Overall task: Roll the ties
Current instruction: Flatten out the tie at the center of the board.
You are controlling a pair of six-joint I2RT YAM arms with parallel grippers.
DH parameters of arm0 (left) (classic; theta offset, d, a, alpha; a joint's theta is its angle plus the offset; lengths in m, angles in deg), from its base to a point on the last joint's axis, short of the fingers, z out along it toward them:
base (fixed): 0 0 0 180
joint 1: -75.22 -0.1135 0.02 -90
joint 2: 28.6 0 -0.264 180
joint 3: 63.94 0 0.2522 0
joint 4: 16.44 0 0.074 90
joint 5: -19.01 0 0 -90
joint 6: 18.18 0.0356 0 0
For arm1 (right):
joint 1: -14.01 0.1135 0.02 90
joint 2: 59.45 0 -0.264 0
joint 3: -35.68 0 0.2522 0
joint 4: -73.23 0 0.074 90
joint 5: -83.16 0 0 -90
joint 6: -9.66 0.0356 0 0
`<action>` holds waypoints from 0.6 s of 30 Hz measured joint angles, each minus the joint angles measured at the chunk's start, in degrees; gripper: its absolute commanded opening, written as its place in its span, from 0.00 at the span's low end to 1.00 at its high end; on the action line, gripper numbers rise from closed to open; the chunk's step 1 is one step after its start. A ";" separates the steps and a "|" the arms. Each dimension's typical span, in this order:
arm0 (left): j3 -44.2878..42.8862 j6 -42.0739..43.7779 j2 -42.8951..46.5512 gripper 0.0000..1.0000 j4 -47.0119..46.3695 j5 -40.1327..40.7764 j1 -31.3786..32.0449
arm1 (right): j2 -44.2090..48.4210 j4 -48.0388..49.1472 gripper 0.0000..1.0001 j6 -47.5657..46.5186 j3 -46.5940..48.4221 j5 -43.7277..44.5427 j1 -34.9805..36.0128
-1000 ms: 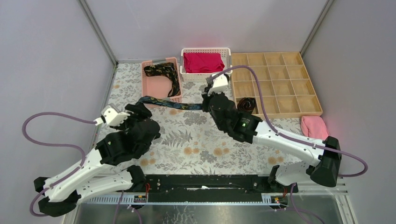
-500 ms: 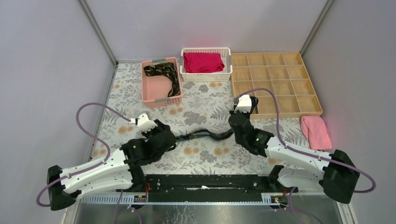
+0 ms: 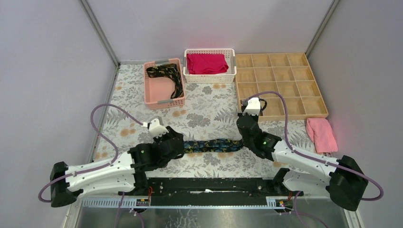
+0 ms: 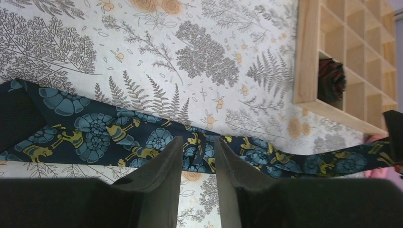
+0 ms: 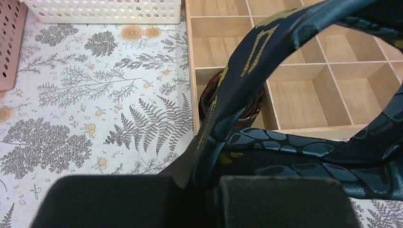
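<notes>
Right gripper (image 5: 205, 180) pinches the tie (image 3: 214, 145); left gripper (image 4: 198, 142) is loose over it. The tie got pulled close and now lies straight on the tabletop (image 3: 199, 118), ready to roll.

At the far side we see a pink basket (image 3: 159, 88), a white basket (image 3: 209, 79) with red cloth (image 3: 206, 63), a wooden tray (image 3: 290, 90); right, a pink towel (image 3: 321, 133).

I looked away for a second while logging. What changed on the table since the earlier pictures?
Both arms drew back toward the near edge, bringing the tie from in front of the pink basket. It sagged midway; now it lies stretched between the left gripper and right gripper, which is shut on it. The white basket, tray, coil and towel stayed put.
</notes>
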 measured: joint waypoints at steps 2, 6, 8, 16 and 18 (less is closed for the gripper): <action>0.00 -0.17 -2.82 0.32 -0.81 -0.35 0.00 | 0.00 -0.42 0.00 1.01 -0.46 -0.81 0.00; -0.02 -0.87 -11.13 0.27 -2.89 -1.92 0.00 | 0.02 -0.85 0.00 2.10 -0.61 -1.90 -0.02; -0.02 -1.07 -13.92 0.25 -3.34 -2.51 0.00 | 0.09 -0.87 0.00 2.51 -0.66 -2.27 -0.02; -1.31 -0.02 -24.09 0.26 -8.04 -8.35 -0.92 | 1.29 -1.07 0.00 3.98 -0.76 -4.07 -0.02; -1.31 0.81 -26.38 0.26 -10.12 -11.02 -2.43 | 1.29 -1.14 0.00 4.20 -0.76 -4.55 -0.04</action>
